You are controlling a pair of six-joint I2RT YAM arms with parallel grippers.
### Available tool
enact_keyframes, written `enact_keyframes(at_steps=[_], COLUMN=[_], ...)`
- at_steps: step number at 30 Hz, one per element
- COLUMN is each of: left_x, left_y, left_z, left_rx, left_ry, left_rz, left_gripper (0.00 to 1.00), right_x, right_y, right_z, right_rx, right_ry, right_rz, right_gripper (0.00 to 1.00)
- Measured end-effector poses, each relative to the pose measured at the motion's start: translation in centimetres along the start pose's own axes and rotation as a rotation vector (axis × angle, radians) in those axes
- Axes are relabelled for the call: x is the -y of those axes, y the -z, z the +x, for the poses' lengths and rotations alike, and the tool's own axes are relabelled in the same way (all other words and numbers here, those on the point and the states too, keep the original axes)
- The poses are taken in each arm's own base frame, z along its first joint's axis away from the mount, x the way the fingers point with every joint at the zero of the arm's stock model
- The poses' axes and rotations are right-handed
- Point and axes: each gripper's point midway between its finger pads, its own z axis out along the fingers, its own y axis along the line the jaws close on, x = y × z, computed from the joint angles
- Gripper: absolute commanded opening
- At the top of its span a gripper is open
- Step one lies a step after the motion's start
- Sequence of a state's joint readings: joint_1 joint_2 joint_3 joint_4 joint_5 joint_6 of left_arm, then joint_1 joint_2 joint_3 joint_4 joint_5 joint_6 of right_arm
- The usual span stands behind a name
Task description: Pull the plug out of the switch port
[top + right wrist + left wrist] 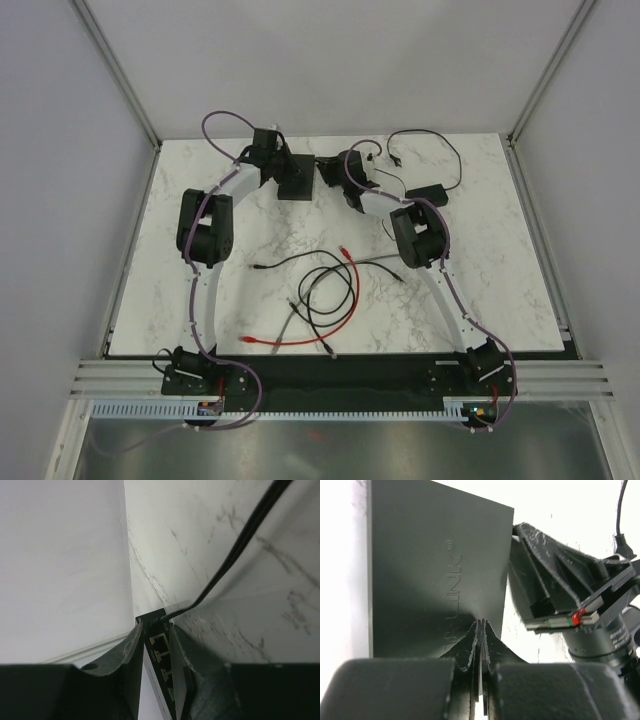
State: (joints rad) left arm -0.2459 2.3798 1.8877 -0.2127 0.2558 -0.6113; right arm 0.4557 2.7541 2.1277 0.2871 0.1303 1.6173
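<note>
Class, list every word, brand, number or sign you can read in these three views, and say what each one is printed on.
"TP-LINK": embossed on the top face of the switch, running sideways in the left wrist view; its first letters are faint.
Small white print on the black lens barrel: too blurred to read.
Top view and right wrist view: no readable text.

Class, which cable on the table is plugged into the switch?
The thin black cable entering the switch's end, between the right gripper's fingers. The red cable lies loose mid-table, both plugs free.
</note>
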Motion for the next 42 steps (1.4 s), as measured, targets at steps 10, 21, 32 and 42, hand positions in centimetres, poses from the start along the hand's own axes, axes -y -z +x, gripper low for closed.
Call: enact_keyframes(at_steps=[10,21,32,42], left_x=[-0.3,-0.3,-0.1,-1.0], left_y=[0.0,0.0,-1.5,-1.8], left_z=[-0.3,-0.2,-2.0,-2.6], left_rx=[0.009,0.009,0.054,0.096], left_ry=[0.019,0.027,0.085,0.376], left_rz=[-0.014,-0.013,0.010,-0.097], left_gripper=[0.02,0.02,0.02,0.02], right_x=[0.1,-0.4,-0.1,0.2], right_y=[-0.5,-1.2,-1.0,-0.3], right_z=[1.0,0.7,1.0,0.9], right_rx=[0.011,0.035,0.050,0.156], right_ry=[-0.044,-0.058,-0.079,-0.156], right_rz=[-0.009,-0.023,-0.016,0.050], right_gripper=[0.28,0.13,0.00,0.00])
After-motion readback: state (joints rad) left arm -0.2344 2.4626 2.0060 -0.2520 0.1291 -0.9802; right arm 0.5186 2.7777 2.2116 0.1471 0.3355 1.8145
